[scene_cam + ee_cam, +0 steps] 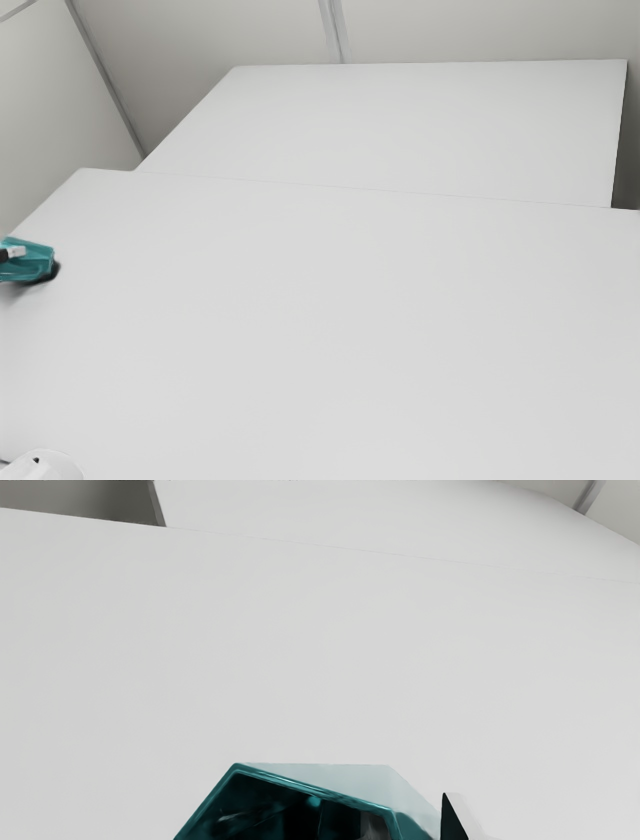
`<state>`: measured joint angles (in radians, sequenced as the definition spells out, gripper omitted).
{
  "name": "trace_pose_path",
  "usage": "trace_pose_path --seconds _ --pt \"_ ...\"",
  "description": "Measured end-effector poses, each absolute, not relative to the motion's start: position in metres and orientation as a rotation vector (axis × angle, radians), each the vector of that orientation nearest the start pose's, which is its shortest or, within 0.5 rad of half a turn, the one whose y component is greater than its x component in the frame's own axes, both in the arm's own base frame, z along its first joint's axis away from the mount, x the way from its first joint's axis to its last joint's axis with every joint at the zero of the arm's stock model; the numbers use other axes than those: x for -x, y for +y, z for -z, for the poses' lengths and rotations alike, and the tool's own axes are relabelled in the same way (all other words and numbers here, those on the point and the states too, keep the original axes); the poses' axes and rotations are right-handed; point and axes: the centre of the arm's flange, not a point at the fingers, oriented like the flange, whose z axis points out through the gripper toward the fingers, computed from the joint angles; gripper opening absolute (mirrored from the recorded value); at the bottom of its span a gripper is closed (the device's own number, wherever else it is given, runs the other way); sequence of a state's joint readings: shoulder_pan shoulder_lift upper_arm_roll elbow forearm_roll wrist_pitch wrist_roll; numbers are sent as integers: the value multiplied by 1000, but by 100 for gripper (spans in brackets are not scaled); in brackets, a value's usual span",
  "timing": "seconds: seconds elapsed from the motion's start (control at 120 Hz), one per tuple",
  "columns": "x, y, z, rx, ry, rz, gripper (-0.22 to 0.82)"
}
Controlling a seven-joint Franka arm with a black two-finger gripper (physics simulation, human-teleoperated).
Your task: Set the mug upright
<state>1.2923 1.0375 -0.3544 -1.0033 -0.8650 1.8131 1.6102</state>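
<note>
The teal mug is at the exterior view's left edge, low over the white table, with a dark shadow close against its lower side. My gripper overlaps it there, a small black and pale part showing in front of the teal surface. In the wrist view the faceted mug is at the bottom edge, its dark hollow and angular rim facing the camera. A black pointed part of my gripper stands beside its wall. The mug's lower part is cut off, and whether it touches the table cannot be told.
The white table extends broadly toward the exterior view's right. Behind it is a second white surface, with pale walls beyond. A rounded white object sits at the exterior view's lower left corner.
</note>
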Motion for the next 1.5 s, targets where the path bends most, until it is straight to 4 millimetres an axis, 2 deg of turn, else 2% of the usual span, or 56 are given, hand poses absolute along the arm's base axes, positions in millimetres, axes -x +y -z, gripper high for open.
trace_pose_path --seconds 0.125,0.367,0.425,0.467,0.533,0.6,0.667,0.733,0.8,0.892,0.975,1.083,1.133,1.2,1.308,1.417,1.5 --pt "-426 649 -275 3074 320 1814 -12" --pt "-431 648 -286 3084 323 1767 -17" --pt "-435 644 -298 3091 341 1721 -17" --pt "-439 633 -310 3107 356 1696 -18" --pt "-450 604 -331 3140 387 1651 -18" --pt "-475 563 -354 3174 455 1562 -18" --pt "-513 505 -380 3203 569 1396 -18" --pt "-548 437 -409 3202 699 1272 -18" --pt "-572 372 -423 3207 808 1139 -18" --pt "-607 283 -438 3173 1002 872 -18" --pt "-625 210 -445 3126 1123 638 -18" --pt "-634 136 -454 3069 1174 395 -18" --pt "-627 111 -455 3043 1164 285 -18" --pt "-617 90 -452 3008 1123 156 -18" --pt "-619 55 -433 2952 1065 11 -18" --pt "-623 44 -401 2960 942 -84 -18" --pt "-624 39 -386 2963 849 -110 -18"
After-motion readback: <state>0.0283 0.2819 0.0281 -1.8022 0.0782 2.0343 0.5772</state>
